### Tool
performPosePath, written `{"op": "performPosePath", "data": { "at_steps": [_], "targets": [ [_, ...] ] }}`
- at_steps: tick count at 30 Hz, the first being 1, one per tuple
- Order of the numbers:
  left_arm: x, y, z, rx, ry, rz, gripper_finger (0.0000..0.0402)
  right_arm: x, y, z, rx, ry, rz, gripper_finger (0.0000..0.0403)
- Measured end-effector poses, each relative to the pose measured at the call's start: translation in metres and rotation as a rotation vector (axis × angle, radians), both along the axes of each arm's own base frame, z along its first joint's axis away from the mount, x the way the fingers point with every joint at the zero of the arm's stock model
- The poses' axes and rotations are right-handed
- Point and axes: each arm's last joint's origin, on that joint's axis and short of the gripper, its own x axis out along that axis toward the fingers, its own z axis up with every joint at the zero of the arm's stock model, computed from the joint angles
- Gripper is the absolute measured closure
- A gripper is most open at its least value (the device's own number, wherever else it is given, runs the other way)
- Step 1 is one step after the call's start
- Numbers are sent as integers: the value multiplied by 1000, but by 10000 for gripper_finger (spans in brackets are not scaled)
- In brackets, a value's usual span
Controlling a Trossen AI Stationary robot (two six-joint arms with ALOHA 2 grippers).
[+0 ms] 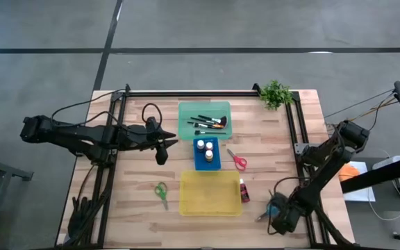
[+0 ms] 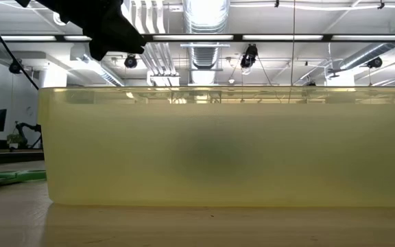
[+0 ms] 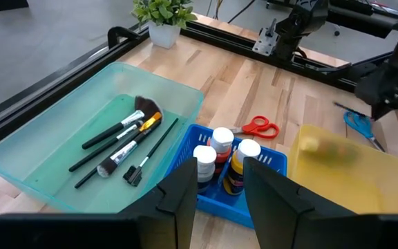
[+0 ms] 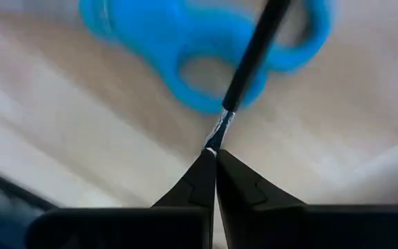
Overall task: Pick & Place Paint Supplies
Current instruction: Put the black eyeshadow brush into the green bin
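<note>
Right wrist view: the right gripper point(image 4: 215, 153), fingers pressed together, pinches a thin brush point(image 4: 251, 59) by its tip over the blue scissors point(image 4: 199, 41) near the table's right front corner. So slight a hold could let it pivot or drop. Left gripper point(image 3: 218, 181), part-open and empty, waits by the blue tray point(image 3: 271, 160).

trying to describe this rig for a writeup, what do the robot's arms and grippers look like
Both arms are dark, near-black, jointed links with black cables looped along them. The left gripper has two broad, flat, angular black fingers. The right gripper has matching black fingers tapering to pointed tips. No markings are visible on either.
</note>
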Motion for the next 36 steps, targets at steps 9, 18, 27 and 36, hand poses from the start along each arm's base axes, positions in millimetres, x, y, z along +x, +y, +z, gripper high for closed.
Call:
{"op": "performPosePath", "data": {
  "at_steps": [9,18,27,36],
  "targets": [
    [0,0,0,0,1,-1,275,-4,-12,39,-1,-160,-124,396],
    [0,0,-2,1,10,1,275,9,-52,70,-52,-289,-99,396],
    [-1,0,-3,8,17,10,275,51,-124,87,-145,-454,-69,396],
    [-1,1,-3,16,21,25,275,101,-230,105,-293,-539,31,396]
  ]
}}
